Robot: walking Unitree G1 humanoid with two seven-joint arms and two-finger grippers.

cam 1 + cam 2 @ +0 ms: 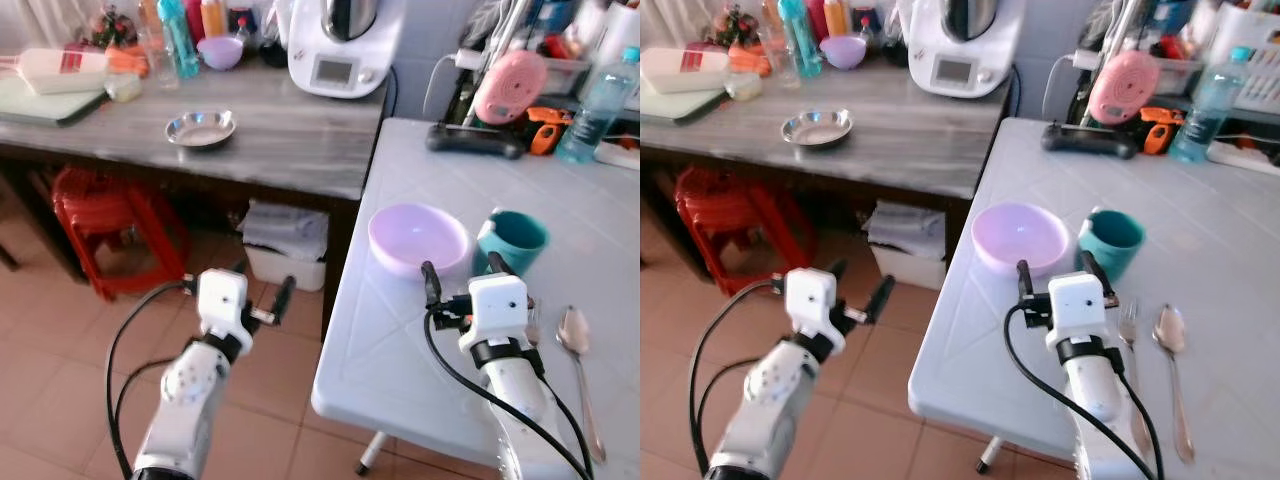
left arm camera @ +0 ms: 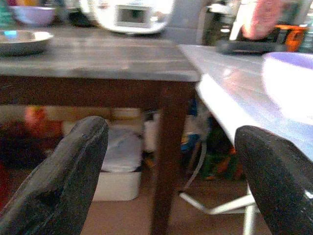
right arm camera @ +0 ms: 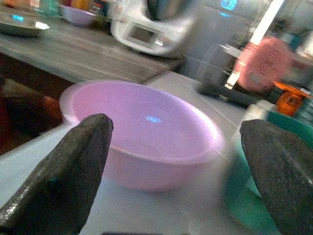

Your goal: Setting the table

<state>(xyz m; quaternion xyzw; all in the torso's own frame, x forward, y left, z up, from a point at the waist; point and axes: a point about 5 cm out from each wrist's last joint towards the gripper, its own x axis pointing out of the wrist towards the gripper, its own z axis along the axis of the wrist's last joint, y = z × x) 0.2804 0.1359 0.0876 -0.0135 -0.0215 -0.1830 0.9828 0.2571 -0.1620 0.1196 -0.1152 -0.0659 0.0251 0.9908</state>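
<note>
**Right gripper hovering spread in front of the bowl**

Your right gripper (image 1: 462,270) is sitting low over the white table (image 1: 400,370), fingers spread wide, empty. It's pointing at the gap between the pink bowl (image 1: 417,238) and the teal cup (image 1: 510,240), just short of both, touching neither. In the right wrist view the bowl (image 3: 142,132) is lying between the two fingertips (image 3: 73,161), the cup at the edge.

Your left gripper (image 1: 262,290) is hanging over the tile floor beside the table's near corner, fingers also spread, holding nothing. It's facing the dark leg of the wooden counter (image 1: 280,130).

On the table you're seeing one bowl, one cup, one spoon (image 1: 576,345) and one fork (image 1: 1128,325). Fork and spoon are lying side by side to the right of your right arm, apart from each other. Bowl and cup are just beside each other; can't tell if touching.

Around: one steel dish (image 1: 200,128) on the counter, one white kitchen machine (image 1: 335,50) behind it, one water bottle (image 1: 595,105) at the table's far side, red stools (image 1: 100,215) under the counter.
</note>
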